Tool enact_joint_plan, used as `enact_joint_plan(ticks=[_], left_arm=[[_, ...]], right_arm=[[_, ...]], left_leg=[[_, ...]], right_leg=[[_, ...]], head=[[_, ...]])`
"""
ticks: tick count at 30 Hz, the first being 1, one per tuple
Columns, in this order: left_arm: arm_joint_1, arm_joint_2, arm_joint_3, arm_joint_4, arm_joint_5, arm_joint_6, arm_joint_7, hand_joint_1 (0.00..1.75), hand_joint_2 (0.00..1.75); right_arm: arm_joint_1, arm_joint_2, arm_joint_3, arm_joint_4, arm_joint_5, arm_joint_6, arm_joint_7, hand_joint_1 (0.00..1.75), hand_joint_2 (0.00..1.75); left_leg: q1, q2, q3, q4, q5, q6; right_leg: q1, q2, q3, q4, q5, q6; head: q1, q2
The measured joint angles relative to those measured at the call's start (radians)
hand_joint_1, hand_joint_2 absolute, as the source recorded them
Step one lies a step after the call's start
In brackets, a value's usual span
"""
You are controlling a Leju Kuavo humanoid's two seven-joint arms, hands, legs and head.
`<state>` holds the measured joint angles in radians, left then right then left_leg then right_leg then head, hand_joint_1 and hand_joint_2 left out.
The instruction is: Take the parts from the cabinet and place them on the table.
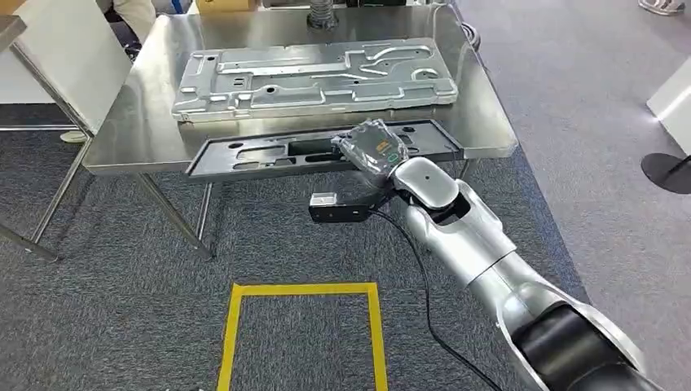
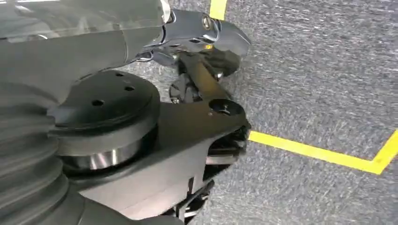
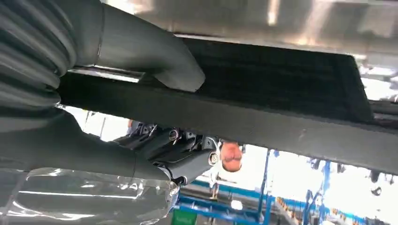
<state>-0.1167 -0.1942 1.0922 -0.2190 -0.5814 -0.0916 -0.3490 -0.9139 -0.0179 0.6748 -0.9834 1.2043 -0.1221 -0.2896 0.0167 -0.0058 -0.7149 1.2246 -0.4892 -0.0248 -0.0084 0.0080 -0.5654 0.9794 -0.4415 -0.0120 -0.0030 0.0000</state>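
Observation:
A long black plastic part (image 1: pixel 261 155) lies along the front edge of the steel table (image 1: pixel 147 122). My right hand (image 1: pixel 371 151), wrapped in clear plastic, grips it near its right end. In the right wrist view the grey thumb (image 3: pixel 155 61) presses on one face of the black part (image 3: pixel 281 93) and the dark fingers (image 3: pixel 187 154) curl under the other. A large silver stamped plate (image 1: pixel 318 77) rests flat on the table behind it. My left hand (image 2: pixel 197 33) hangs over the carpet with nothing in it.
A yellow tape square (image 1: pixel 301 289) marks the grey carpet in front of the table. A white slanted panel (image 1: pixel 65 57) stands at the left and a black round base (image 1: pixel 668 171) at the right. A black cable (image 1: pixel 424 277) trails under my right arm.

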Motion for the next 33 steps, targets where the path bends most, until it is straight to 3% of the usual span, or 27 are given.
enact_joint_plan(ticks=[1,2,3,4,6,8,9,11,12,13,14,15,17,18,19,21,22,23,24,25,27,28,29,30,32,33], left_arm=[[-0.002,0.0,-0.001,0.0,-0.004,0.0,0.002,0.0,1.75],[-0.003,0.0,-0.002,0.0,-0.005,0.0,0.004,0.0,1.75],[-0.004,0.0,-0.002,0.0,-0.006,0.0,0.006,0.0,1.75],[-0.007,0.0,-0.002,0.0,-0.006,0.001,0.008,0.0,1.75],[-0.007,0.0,-0.006,0.0,-0.009,0.004,0.012,0.0,1.75],[-0.008,0.0,-0.01,0.0,-0.013,0.005,0.012,0.0,1.75],[-0.01,0.0,-0.012,0.0,-0.014,0.006,0.012,0.0,1.75],[-0.014,-0.001,-0.016,0.0,-0.014,0.006,0.013,0.0,1.75],[-0.014,-0.001,-0.017,0.0,-0.014,0.006,0.014,0.0,1.75],[-0.013,-0.001,-0.017,0.0,-0.014,0.007,0.014,0.0,1.75],[-0.012,-0.001,-0.018,0.0,-0.014,0.008,0.015,0.0,1.75],[-0.012,-0.001,-0.018,0.0,-0.014,0.008,0.015,0.0,1.75],[-0.013,-0.002,-0.019,0.0,-0.014,0.009,0.016,0.0,1.75],[-0.013,-0.004,-0.02,0.0,-0.014,0.009,0.016,0.0,1.75],[-0.016,-0.004,-0.02,0.0,-0.014,0.009,0.016,0.0,1.75],[-0.017,-0.004,-0.021,0.0,-0.014,0.01,0.017,0.0,1.75],[-0.017,-0.005,-0.021,0.0,-0.014,0.01,0.017,0.0,1.75],[-0.016,-0.004,-0.022,0.0,-0.014,0.01,0.017,0.0,1.75],[-0.016,-0.005,-0.022,0.0,-0.014,0.01,0.017,0.0,1.75],[-0.017,-0.005,-0.022,0.0,-0.013,0.01,0.017,0.0,1.75],[-0.016,-0.004,-0.022,0.0,-0.013,0.01,0.017,0.0,1.75],[-0.015,-0.004,-0.022,0.0,-0.013,0.01,0.017,0.0,1.75],[-0.013,-0.004,-0.022,0.0,-0.012,0.01,0.017,0.0,1.75],[-0.012,-0.004,-0.022,0.0,-0.011,0.01,0.017,0.0,1.75],[-0.012,-0.004,-0.022,0.0,-0.011,0.01,0.017,0.0,1.75],[-0.011,-0.004,-0.022,0.0,-0.011,0.01,0.017,0.0,1.75]], right_arm=[[-0.001,-0.001,-0.002,0.005,-0.002,0.0,0.0,1.75,1.75],[-0.002,-0.002,-0.005,0.008,-0.003,0.0,0.0,1.75,1.75],[-0.005,-0.004,-0.008,0.012,-0.005,-0.002,0.0,1.75,1.75],[-0.008,-0.004,-0.009,0.014,-0.006,-0.002,0.0,1.75,1.75],[-0.007,-0.005,-0.012,0.021,-0.007,-0.003,-0.003,1.75,1.75],[-0.008,-0.005,-0.018,0.024,-0.007,-0.003,-0.006,1.75,1.75],[-0.01,-0.005,-0.019,0.026,-0.008,-0.003,-0.01,1.75,1.75],[-0.012,-0.005,-0.02,0.029,-0.008,-0.003,-0.01,1.75,1.75],[-0.01,-0.005,-0.02,0.031,-0.008,-0.002,-0.01,1.75,1.75],[-0.008,-0.005,-0.02,0.035,-0.008,0.001,-0.01,1.75,1.75],[-0.007,-0.006,-0.02,0.04,-0.007,0.004,-0.01,1.75,1.75],[-0.007,-0.006,-0.02,0.043,-0.004,0.006,-0.01,1.75,1.75],[-0.01,-0.006,-0.02,0.045,-0.003,0.01,-0.01,1.75,1.75],[-0.013,-0.006,-0.021,0.048,-0.002,0.011,-0.01,1.75,1.75],[-0.018,-0.005,-0.021,0.049,-0.001,0.014,-0.01,1.75,1.75],[-0.018,-0.002,-0.021,0.051,0.001,0.015,-0.01,1.75,1.75],[-0.019,-0.002,-0.021,0.053,0.001,0.015,-0.01,1.75,1.75],[-0.018,-0.001,-0.021,0.052,0.001,0.015,-0.01,1.75,1.75],[-0.021,0.0,-0.022,0.054,0.001,0.015,-0.01,1.75,1.75],[-0.024,0.002,-0.022,0.055,0.001,0.015,-0.01,1.75,1.75],[-0.024,0.006,-0.021,0.058,0.003,0.015,-0.01,1.75,1.75],[-0.022,0.007,-0.02,0.06,0.004,0.015,-0.01,1.75,1.75],[-0.021,0.007,-0.019,0.063,0.006,0.015,-0.01,1.75,1.75],[-0.02,0.008,-0.019,0.064,0.007,0.015,-0.01,1.75,1.75],[-0.021,0.009,-0.018,0.064,0.007,0.015,-0.01,1.75,1.75],[-0.022,0.01,-0.018,0.065,0.008,0.014,-0.01,1.75,1.75]], left_leg=[[0.001,0.0,0.043,-0.11,0.068,0.002],[0.002,0.001,0.075,-0.195,0.106,0.006],[-0.003,0.0,0.086,-0.2,0.081,0.011],[-0.006,-0.002,0.089,-0.213,0.08,0.021],[-0.008,-0.003,0.085,-0.21,0.074,0.032],[0.0,-0.002,0.097,-0.222,0.076,0.043],[-0.001,-0.002,0.102,-0.223,0.071,0.05],[-0.002,-0.001,0.108,-0.223,0.064,0.057],[-0.002,-0.001,0.111,-0.222,0.06,0.058],[-0.002,-0.002,0.116,-0.222,0.055,0.058],[-0.002,-0.003,0.123,-0.221,0.05,0.057],[-0.002,-0.005,0.131,-0.22,0.043,0.056],[-0.003,-0.007,0.154,-0.219,0.028,0.05],[-0.005,-0.007,0.157,-0.22,0.023,0.045],[-0.007,-0.008,0.152,-0.218,0.019,0.039],[-0.004,-0.007,0.156,-0.226,0.015,0.027],[-0.005,-0.006,0.161,-0.229,0.012,0.021],[-0.005,-0.004,0.161,-0.225,0.005,0.016],[-0.006,-0.001,0.152,-0.192,-0.013,0.014],[-0.005,-0.001,0.123,-0.131,-0.042,0.012],[-0.003,-0.001,0.02,0.049,-0.109,0.005],[-0.003,-0.001,-0.018,0.103,-0.114,0.003],[-0.003,-0.001,-0.033,0.105,-0.091,0.003],[-0.003,-0.001,-0.023,0.064,-0.051,0.004],[-0.003,0.0,0.049,-0.121,0.071,0.011],[-0.004,0.0,0.077,-0.197,0.1,0.017]], right_leg=[[0.0,0.001,0.011,0.005,-0.011,0.004],[0.0,0.001,0.018,0.009,-0.021,0.008],[0.004,0.001,0.017,0.009,-0.026,0.014],[0.005,0.003,0.01,0.014,-0.026,0.019],[0.004,0.002,0.012,0.007,-0.029,0.028],[0.0,0.001,0.013,0.015,-0.042,0.039],[0.001,-0.002,-0.008,0.063,-0.063,0.043],[-0.001,-0.002,-0.101,0.227,-0.126,0.049],[-0.002,-0.002,-0.149,0.304,-0.145,0.051],[-0.003,-0.002,-0.186,0.348,-0.143,0.051],[-0.004,-0.002,-0.192,0.333,-0.112,0.05],[-0.005,-0.002,-0.174,0.277,-0.065,0.048],[-0.003,-0.003,-0.096,0.079,0.054,0.036],[0.001,-0.004,-0.073,0.034,0.055,0.03],[0.006,-0.003,-0.07,0.013,0.048,0.027],[0.01,-0.001,-0.071,0.018,0.04,0.019],[0.009,-0.001,-0.068,0.014,0.04,0.014],[-0.004,-0.001,-0.057,0.003,0.042,0.01],[-0.004,-0.001,-0.048,0.0,0.037,0.003],[-0.004,-0.002,-0.044,0.0,0.034,-0.001],[-0.002,-0.002,-0.037,0.001,0.025,-0.005],[-0.001,-0.002,-0.032,0.002,0.02,-0.005],[0.0,-0.001,-0.026,0.003,0.014,-0.004],[0.0,-0.001,-0.018,0.005,0.007,-0.004],[0.0,-0.001,0.004,0.01,-0.012,0.001],[0.0,-0.001,0.01,0.011,-0.022,0.006]], head=[[0.0,0.0],[0.0,0.0],[0.003,0.0],[-0.002,0.0],[0.004,0.0],[0.003,0.0],[0.01,0.0],[0.01,0.0],[0.011,0.0],[0.011,0.0],[0.012,0.0],[0.011,0.0],[0.011,0.0],[0.01,0.0],[0.009,0.0],[0.009,0.0],[0.01,0.0],[0.008,0.0],[0.008,0.0],[0.004,0.0],[0.005,0.0],[0.003,0.0],[0.004,0.0],[0.003,0.0],[0.003,0.0],[0.004,0.0]])
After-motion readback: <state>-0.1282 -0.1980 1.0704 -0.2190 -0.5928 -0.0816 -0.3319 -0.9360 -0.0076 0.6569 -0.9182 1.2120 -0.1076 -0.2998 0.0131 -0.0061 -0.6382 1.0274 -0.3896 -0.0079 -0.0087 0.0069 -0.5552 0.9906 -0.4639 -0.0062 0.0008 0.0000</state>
